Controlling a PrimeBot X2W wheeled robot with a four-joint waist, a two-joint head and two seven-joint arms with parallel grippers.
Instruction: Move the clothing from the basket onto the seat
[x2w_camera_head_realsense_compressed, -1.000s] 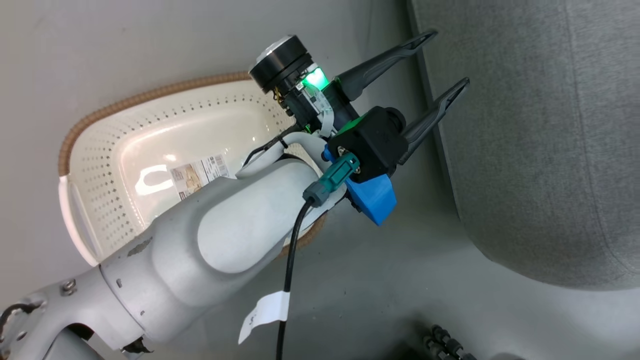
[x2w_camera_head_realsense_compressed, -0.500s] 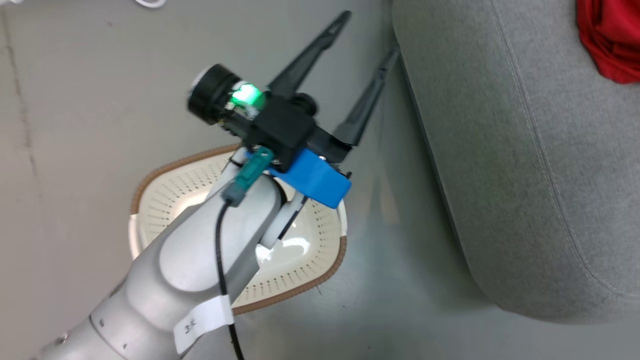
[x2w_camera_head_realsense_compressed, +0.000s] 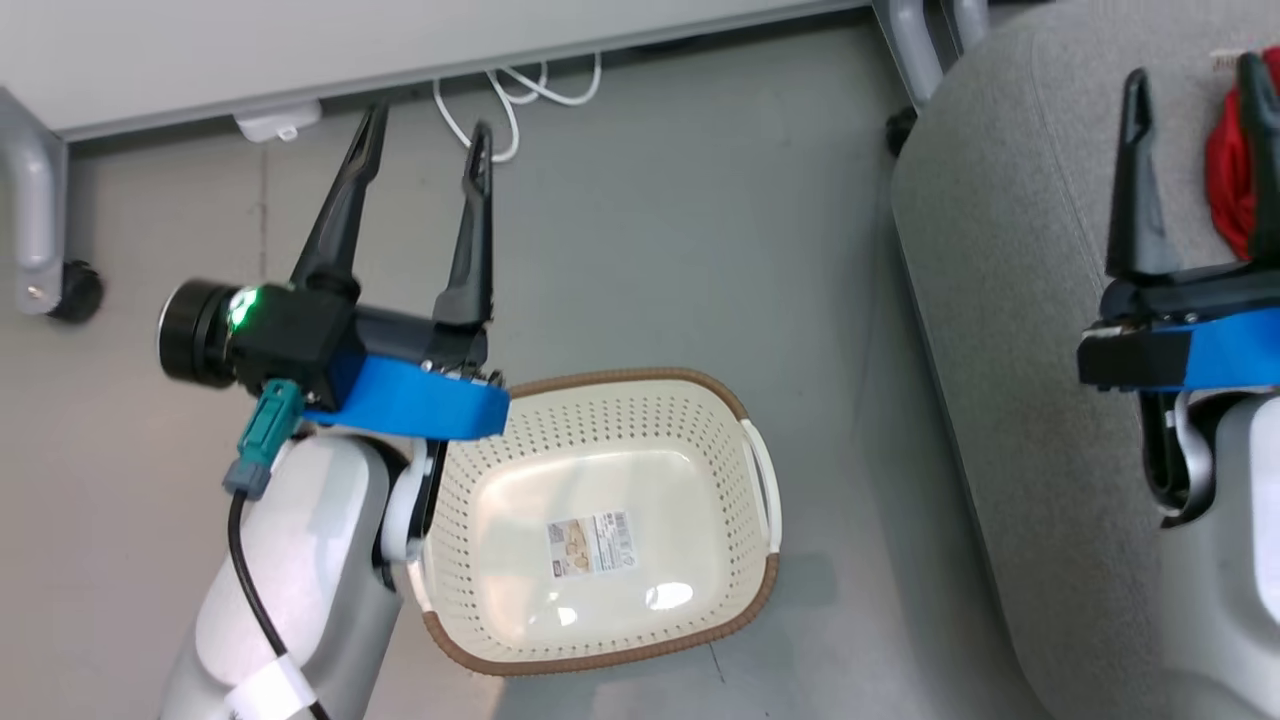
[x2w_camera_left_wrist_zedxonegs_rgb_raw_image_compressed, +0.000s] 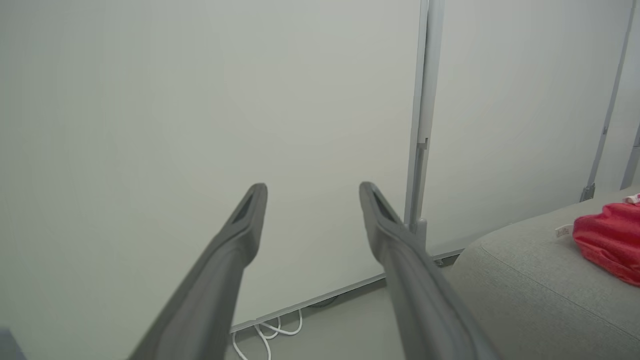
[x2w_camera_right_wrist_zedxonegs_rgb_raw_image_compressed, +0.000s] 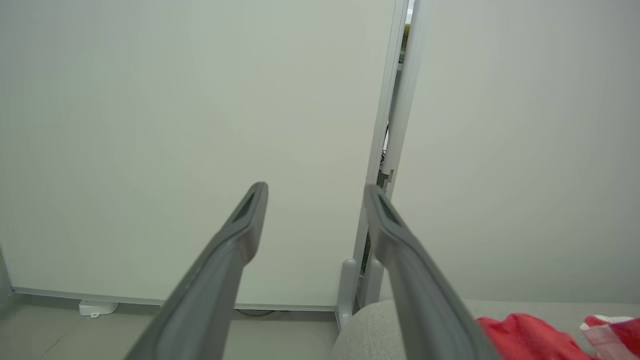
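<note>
The cream perforated basket (x2w_camera_head_realsense_compressed: 735, 440) with a brown rim stands on the floor, holding nothing but its label sticker. The red clothing (x2w_camera_head_realsense_compressed: 1225, 175) lies on the grey seat (x2w_camera_head_realsense_compressed: 1010, 300) at the right; it also shows as red clothing (x2w_camera_left_wrist_zedxonegs_rgb_raw_image_compressed: 607, 240) on the seat (x2w_camera_left_wrist_zedxonegs_rgb_raw_image_compressed: 525, 290) and as red clothing (x2w_camera_right_wrist_zedxonegs_rgb_raw_image_compressed: 525, 337) with a white-trimmed piece beside it. My left gripper (x2w_camera_head_realsense_compressed: 425, 120) is open over the floor, beyond and to the left of the basket, fingers pointing at the wall. My right gripper (x2w_camera_head_realsense_compressed: 1190, 85) is open over the seat, just left of the clothing. Both are open in their wrist views, left gripper (x2w_camera_left_wrist_zedxonegs_rgb_raw_image_compressed: 312, 192), right gripper (x2w_camera_right_wrist_zedxonegs_rgb_raw_image_compressed: 315, 192).
A pale partition wall (x2w_camera_left_wrist_zedxonegs_rgb_raw_image_compressed: 200, 100) with metal posts stands behind the floor. White cables (x2w_camera_head_realsense_compressed: 530, 90) and a small white box (x2w_camera_head_realsense_compressed: 270, 122) lie at its base. A castor (x2w_camera_head_realsense_compressed: 70, 290) on a grey leg is at the far left.
The head camera has swung, so the whole basket, the wall and my right gripper came into view. My left arm has lifted and turned away from the basket toward the wall, fingers still open.
</note>
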